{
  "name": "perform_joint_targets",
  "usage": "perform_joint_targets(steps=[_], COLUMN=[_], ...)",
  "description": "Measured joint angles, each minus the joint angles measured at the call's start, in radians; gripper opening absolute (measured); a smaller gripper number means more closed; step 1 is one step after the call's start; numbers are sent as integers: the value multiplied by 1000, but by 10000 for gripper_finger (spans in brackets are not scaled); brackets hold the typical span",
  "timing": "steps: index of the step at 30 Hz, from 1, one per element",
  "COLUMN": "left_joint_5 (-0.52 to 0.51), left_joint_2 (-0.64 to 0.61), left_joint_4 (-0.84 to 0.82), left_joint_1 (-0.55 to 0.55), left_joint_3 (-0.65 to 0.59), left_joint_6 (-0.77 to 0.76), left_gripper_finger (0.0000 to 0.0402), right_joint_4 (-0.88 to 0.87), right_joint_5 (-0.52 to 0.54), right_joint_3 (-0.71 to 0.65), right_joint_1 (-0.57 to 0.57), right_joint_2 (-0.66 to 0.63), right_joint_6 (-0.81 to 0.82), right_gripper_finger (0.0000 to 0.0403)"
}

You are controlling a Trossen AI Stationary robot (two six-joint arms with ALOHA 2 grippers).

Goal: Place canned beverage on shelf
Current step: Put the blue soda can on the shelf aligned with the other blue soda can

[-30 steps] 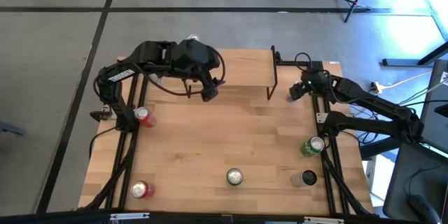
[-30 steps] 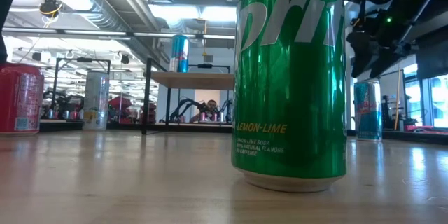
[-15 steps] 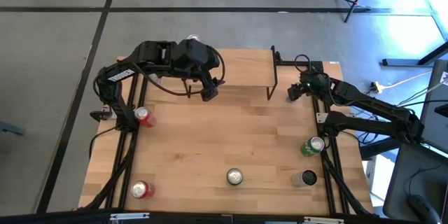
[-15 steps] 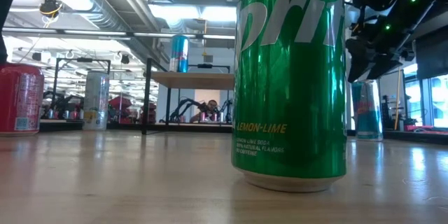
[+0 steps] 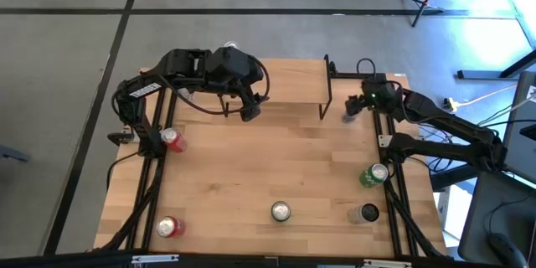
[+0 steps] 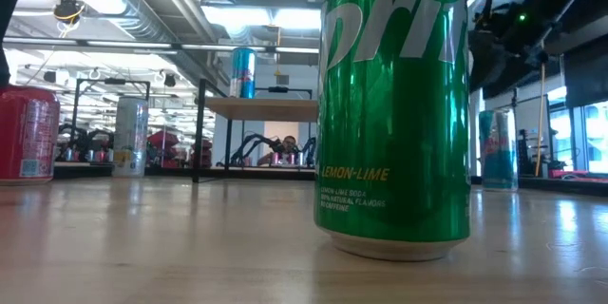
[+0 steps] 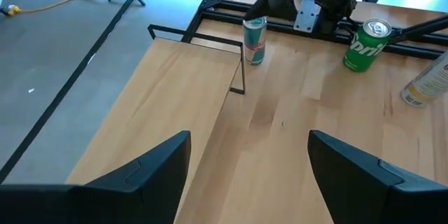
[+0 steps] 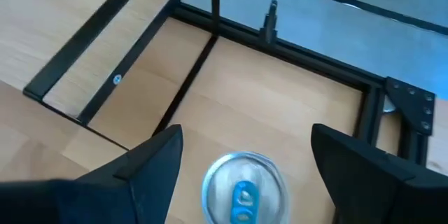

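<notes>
R gripper (image 8: 241, 164) – jaws spread, empty – has been rising off the blue can (image 8: 243, 187) right of shelf (image 5: 289, 89); no grasp yet. L gripper (image 7: 248, 161) open, idling.

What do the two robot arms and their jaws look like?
Both arms are dark, almost black, with jointed segments. The left arm carries a looping black cable and white lettering on one link. The right arm shows small green lights near its wrist. Each ends in two broad, dark, tapering fingers.

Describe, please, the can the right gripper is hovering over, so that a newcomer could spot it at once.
Start at the shelf at the table's far edge and go just past its right-hand end. There a slim blue-and-silver can stands upright beneath the open right gripper; unlike the green can, it is narrow and nearest the shelf.
</notes>
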Motion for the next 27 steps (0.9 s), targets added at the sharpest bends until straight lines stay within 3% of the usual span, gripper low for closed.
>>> perform_joint_targets(steps=[27], left_joint_5=[0], left_joint_2=[0], left_joint_4=[-1], left_joint_1=[0], left_joint_3=[0], left_joint_6=[0], left_gripper_finger=[273], right_joint_4=[60], right_joint_5=[-56], right_joint_3=[-174], right_joint_1=[0], right_joint_2=[8], right_joint_6=[41], right_gripper_finger=[303])
